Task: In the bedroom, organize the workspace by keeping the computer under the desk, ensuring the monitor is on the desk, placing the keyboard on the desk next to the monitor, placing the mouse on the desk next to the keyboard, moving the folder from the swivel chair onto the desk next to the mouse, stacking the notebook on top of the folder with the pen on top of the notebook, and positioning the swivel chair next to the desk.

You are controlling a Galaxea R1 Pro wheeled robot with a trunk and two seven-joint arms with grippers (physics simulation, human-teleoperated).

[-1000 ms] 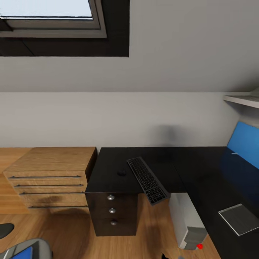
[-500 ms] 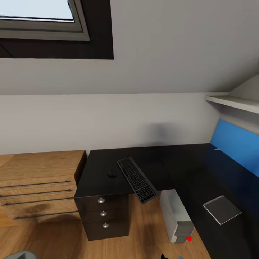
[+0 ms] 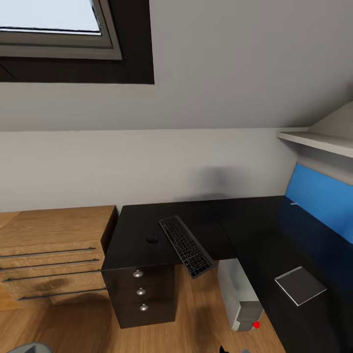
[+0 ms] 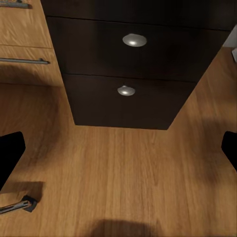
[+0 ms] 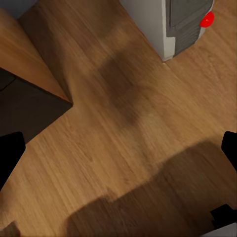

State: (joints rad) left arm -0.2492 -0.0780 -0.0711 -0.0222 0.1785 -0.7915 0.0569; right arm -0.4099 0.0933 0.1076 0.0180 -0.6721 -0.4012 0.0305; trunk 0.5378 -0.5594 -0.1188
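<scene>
Facing the desk corner, both arms idle and low.

I see one wooden chest (image 3: pixel 54 255), then one mouse (image 3: pixel 152 239) just beside one keyboard (image 3: pixel 186 246) overhanging the desk (image 3: pixel 142 245), presumably awaiting the monitor; one computer (image 3: pixel 240 299) sits underneath. Left gripper (image 4: pixel 118 153) and right gripper (image 5: pixel 118 158) both spread wide, grasping nothing.

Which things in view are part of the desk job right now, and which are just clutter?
Job:
desk
keyboard, overhanging the front edge
mouse, beside the keyboard
computer, under the desk
notebook, on the desk

Not the job:
wooden chest
wall shelf
window
</scene>
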